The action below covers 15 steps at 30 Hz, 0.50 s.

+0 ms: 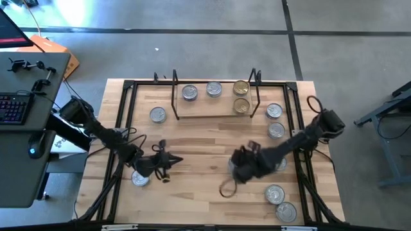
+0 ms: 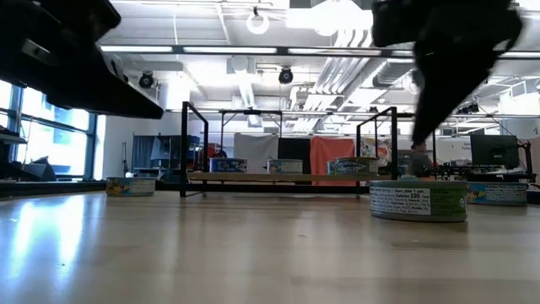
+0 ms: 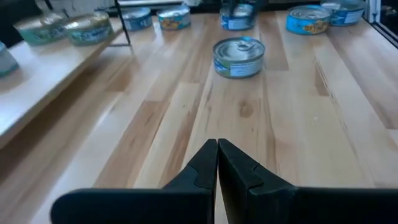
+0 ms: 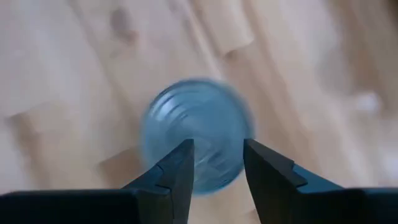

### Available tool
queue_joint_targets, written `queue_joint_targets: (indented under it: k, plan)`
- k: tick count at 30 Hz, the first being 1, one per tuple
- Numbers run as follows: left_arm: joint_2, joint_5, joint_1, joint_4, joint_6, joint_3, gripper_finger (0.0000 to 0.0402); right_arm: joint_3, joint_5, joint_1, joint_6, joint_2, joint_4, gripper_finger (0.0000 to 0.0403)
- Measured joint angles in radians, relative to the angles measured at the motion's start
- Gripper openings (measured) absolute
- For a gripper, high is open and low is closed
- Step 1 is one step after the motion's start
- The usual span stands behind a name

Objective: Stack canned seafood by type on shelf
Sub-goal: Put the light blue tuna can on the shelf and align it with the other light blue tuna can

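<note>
one tin (image 4: 196, 134) apparently lies just beyond the parted right claw (image 4: 217, 163).

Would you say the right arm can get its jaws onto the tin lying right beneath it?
Probably yes. The right gripper hangs directly over the tin with its jaws open, and bare tabletop surrounds that tin, so nothing blocks it. The left gripper waits shut, well clear.

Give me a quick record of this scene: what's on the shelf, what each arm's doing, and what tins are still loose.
shelf: two silver-lidded tins, two gold-lidded tins at its right end
left gripper: fingers shut, empty, low over the table's front left
right gripper: fingers open, above a silver-lidded tin
loose tins: several on the table, mostly on the right side
</note>
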Motion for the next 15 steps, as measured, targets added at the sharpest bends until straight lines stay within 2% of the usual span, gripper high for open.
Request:
queue_joint_targets:
  k: [2,5,8,12,15]
  plan:
    - [0.0,-0.027,-0.018,0.002,0.0,0.0,0.0005,-0.003,0.012,0.056,0.075,0.0,0.002,0.0129]
    - [0.0,-0.035,-0.038,0.044,0.0,0.0,0.0005,-0.003,0.106,0.145,0.124,-0.002,0.012,0.0129]
    - [0.0,-0.035,-0.057,0.116,0.011,0.0,0.0005,-0.003,0.144,0.213,0.165,-0.002,-0.01,0.0128]
    - [0.0,-0.018,-0.076,0.257,0.095,0.0,0.0005,-0.019,0.189,0.289,0.17,-0.004,0.005,0.0128]
    - [0.0,0.023,-0.076,0.344,0.164,0.009,0.0005,-0.082,0.252,0.362,0.255,-0.025,0.029,0.0128]
